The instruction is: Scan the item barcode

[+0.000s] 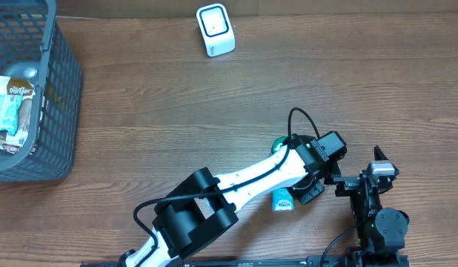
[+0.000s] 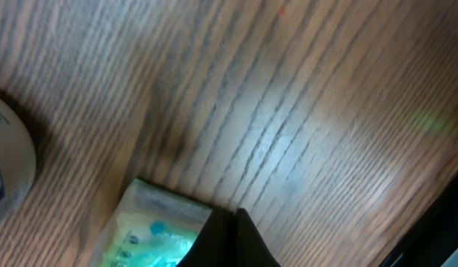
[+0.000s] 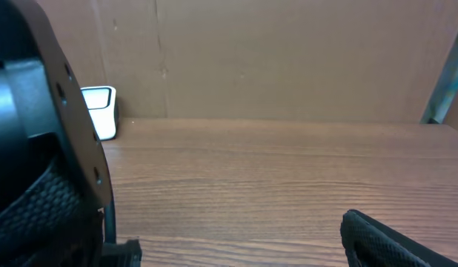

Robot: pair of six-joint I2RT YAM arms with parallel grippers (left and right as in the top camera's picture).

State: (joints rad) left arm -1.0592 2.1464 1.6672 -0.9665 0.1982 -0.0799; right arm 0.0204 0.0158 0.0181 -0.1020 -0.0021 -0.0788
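item: teal-and-white plastic packet [image 1: 282,199] flat on wooden table [image 1: 177,111], lower centre-right | left gripper [image 2: 230,226] closed at packet corner, hold unconfirmed | right gripper [image 3: 229,245] spread wide, empty | white box scanner [image 1: 215,30] top centre, well apart | risk: thin corner pinch may slip on lift

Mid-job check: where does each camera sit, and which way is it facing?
Overhead: fixed above the table, looking straight down; left arm and right arm show, left gripper beside a teal packet.
Left wrist: on the left arm, facing down at the wood; its shut fingers show beside the packet.
Right wrist: low, facing level across the table toward the white scanner; its open fingers frame the view.
Shared: overhead and left wrist both show the packet; overhead and right wrist, the scanner.
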